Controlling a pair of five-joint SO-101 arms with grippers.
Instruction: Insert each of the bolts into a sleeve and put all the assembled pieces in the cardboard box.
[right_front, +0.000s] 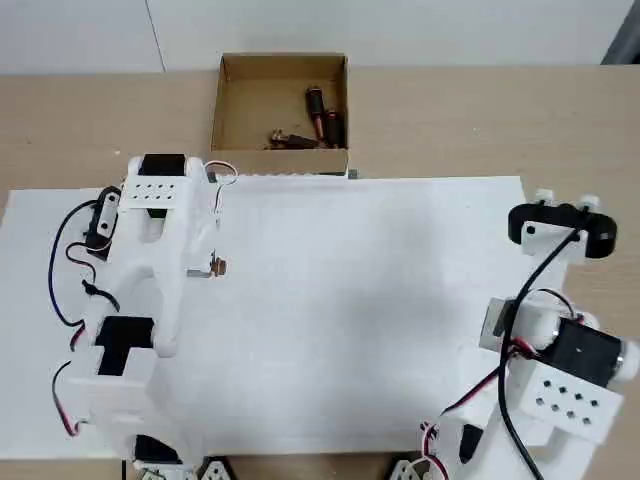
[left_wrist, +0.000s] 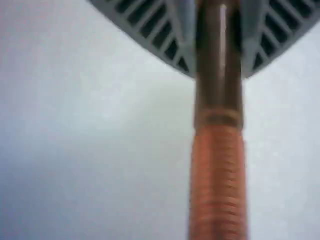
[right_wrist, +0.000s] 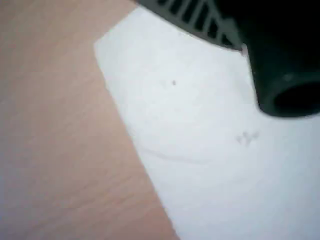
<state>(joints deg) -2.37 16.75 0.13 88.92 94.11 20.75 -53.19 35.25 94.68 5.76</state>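
My left gripper (right_front: 212, 266) hovers over the left part of the white mat, shut on a copper-coloured bolt (right_front: 219, 266). In the left wrist view the bolt (left_wrist: 218, 165) sticks out from between the grey ribbed jaws of the left gripper (left_wrist: 220, 30). It is smooth and dark near the jaws and threaded further out. The cardboard box (right_front: 228, 100) stands at the back, with several brown assembled pieces (right_front: 318, 115) on its right side. My right gripper (right_front: 560, 228) rests at the mat's right edge, holding a black hollow sleeve.
A white mat (right_front: 370, 300) covers most of the wooden table (right_front: 450, 110). In the right wrist view the mat's corner (right_wrist: 107, 47) meets bare wood (right_wrist: 50, 125). Cables hang from both arms.
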